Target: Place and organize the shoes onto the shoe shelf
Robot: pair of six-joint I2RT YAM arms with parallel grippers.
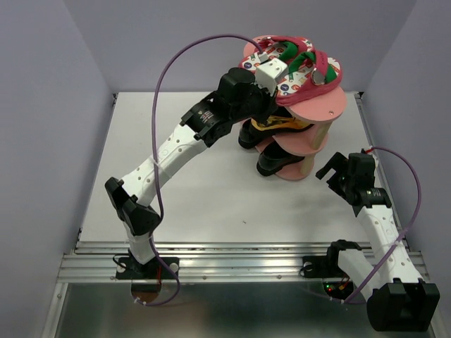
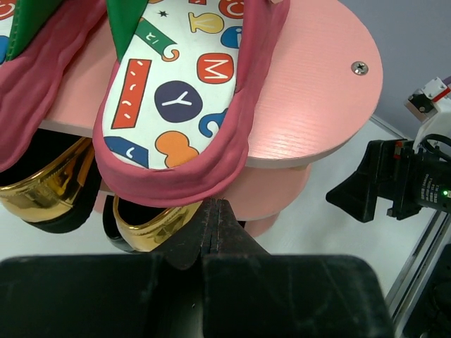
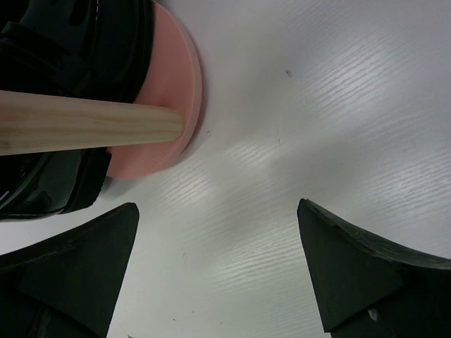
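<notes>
The salmon-pink shoe shelf stands at the table's far right. Two pink flip-flops lie on its top board, gold loafers on the middle board and black loafers on the bottom one. My left gripper is shut and empty. In the left wrist view its tips sit just below the heel of a flip-flop, in front of a gold loafer. My right gripper is open and empty over the table beside the bottom board and a black loafer.
A wooden post of the shelf runs beside my right gripper. The left wrist view shows the top board's bare right end and my right arm beyond it. Grey walls enclose the white table.
</notes>
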